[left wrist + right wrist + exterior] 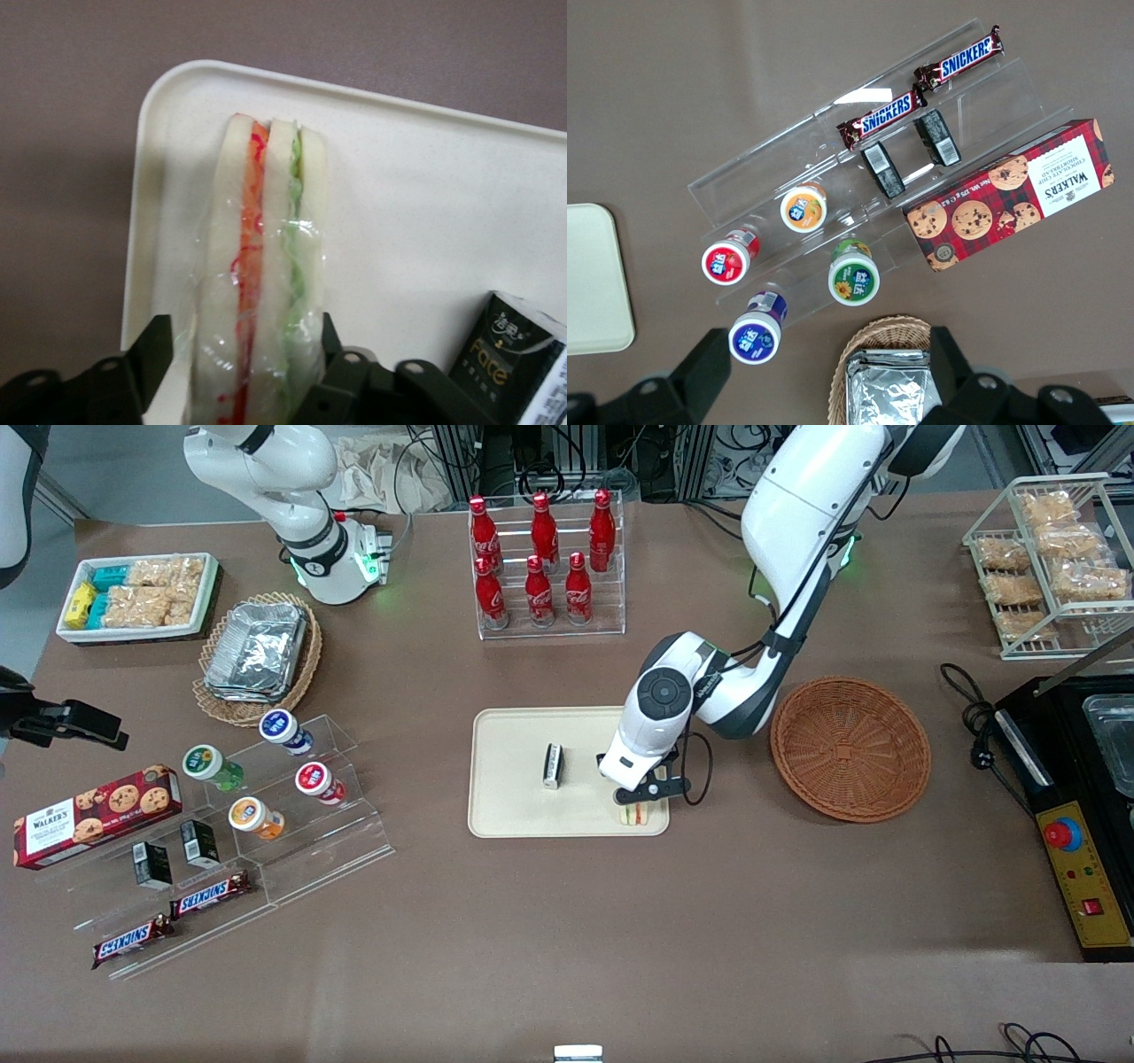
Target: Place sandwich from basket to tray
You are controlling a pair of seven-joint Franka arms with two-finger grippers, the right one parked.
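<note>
The sandwich [640,813], a clear-wrapped wedge of white bread with orange-red and green filling, stands on its edge on the cream tray [514,806], at the tray's corner nearest the front camera and the basket. My left gripper [640,801] hangs right over it. In the left wrist view the sandwich [261,266] sits between the black fingers [155,345] of the gripper [239,354]. The jaws are open, with a strip of tray [425,221] showing between one finger and the wrap. The reddish-brown basket [850,748] lies empty beside the tray, toward the working arm's end.
A small black-and-white packet [554,766] lies on the tray's middle; it also shows in the left wrist view [514,363]. A rack of red bottles [545,558] stands farther from the front camera. A tan basket with foil containers [257,655] and snack shelves [248,815] lie toward the parked arm's end.
</note>
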